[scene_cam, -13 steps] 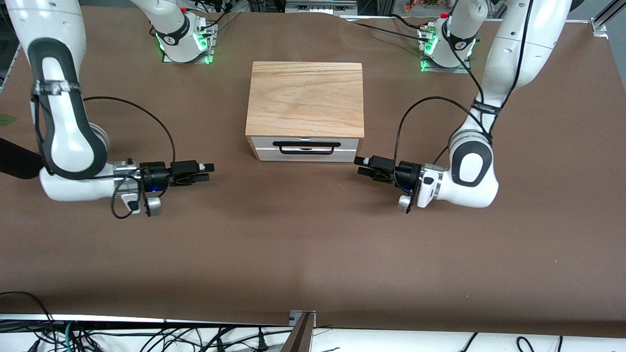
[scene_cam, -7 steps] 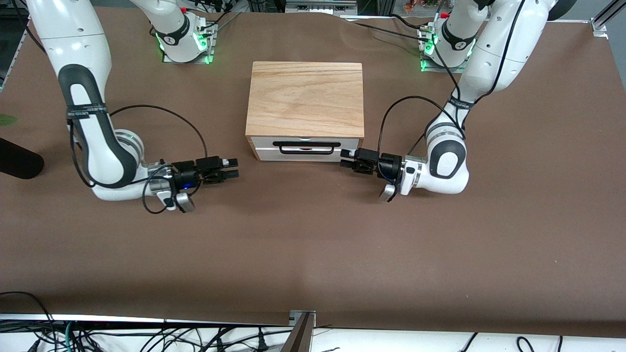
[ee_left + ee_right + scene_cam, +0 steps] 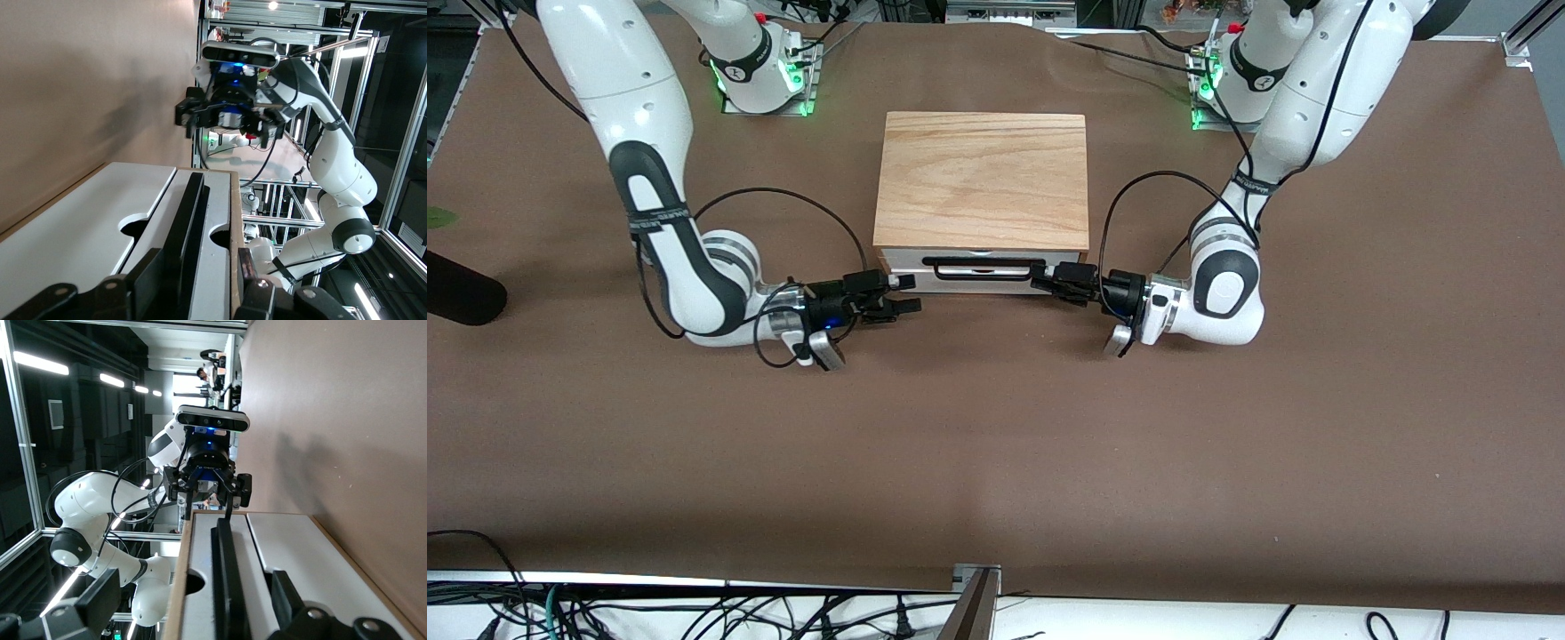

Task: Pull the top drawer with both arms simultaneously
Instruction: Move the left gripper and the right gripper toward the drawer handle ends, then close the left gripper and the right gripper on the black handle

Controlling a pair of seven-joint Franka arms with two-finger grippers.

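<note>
The top drawer [image 3: 907, 260] sits shut under the box's oak top board [image 3: 983, 178]. It has a white front and a long black bar handle [image 3: 983, 268]. My left gripper [image 3: 1039, 280] is open, in front of the drawer, at the handle's end toward the left arm. In the left wrist view the handle [image 3: 190, 213] runs between its fingers [image 3: 143, 280]. My right gripper [image 3: 909, 295] is open, by the box's front corner toward the right arm. In the right wrist view the handle [image 3: 223, 567] runs between its fingers [image 3: 287, 593]. Neither gripper is closed on the bar.
A second white drawer front [image 3: 983, 285] lies under the top one. Both arm bases [image 3: 765, 76] stand farther from the camera than the box. A black object [image 3: 463, 298] lies at the right arm's end of the table. Cables [image 3: 694, 613] run along the front edge.
Both arms have swung inward from the table's ends toward the drawer front. The grippers now sit at the two ends of the handle. The drawer has not moved.
</note>
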